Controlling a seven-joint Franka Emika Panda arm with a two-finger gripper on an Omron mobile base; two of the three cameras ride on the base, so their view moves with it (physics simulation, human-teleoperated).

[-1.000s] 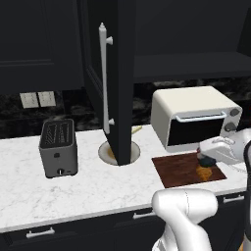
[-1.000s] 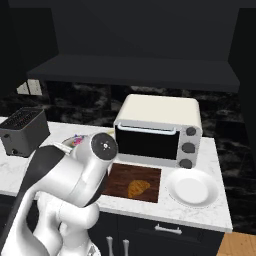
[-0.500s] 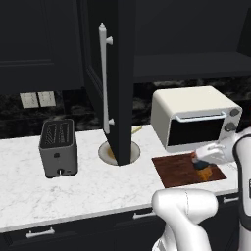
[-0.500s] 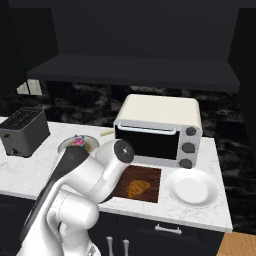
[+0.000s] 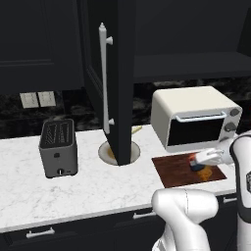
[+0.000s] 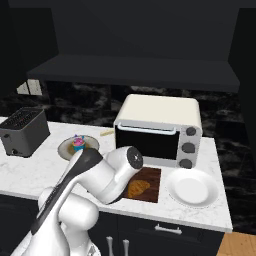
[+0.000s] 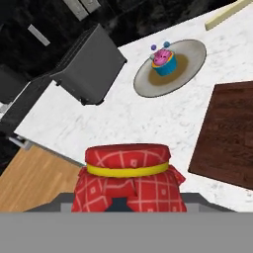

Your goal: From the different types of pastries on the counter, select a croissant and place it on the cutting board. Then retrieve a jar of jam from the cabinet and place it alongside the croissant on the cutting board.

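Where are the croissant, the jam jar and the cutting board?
croissant (image 6: 137,188): right base view, middle of the pastry.
jam jar (image 7: 127,165): hand view, its red cloth top.
cutting board (image 5: 172,169): left base view, bare left part.

kitchen | marble counter (image 5: 98,188), toaster (image 5: 58,147), toaster oven (image 5: 193,117) (all rendered)

On the white counter (image 6: 30,167) a golden croissant (image 6: 138,188) lies on the dark cutting board (image 6: 151,186), in front of the cream toaster oven (image 6: 160,131). A pale plate (image 6: 193,187) sits just beside the board. The robot arm (image 6: 102,176) covers the board's left part.
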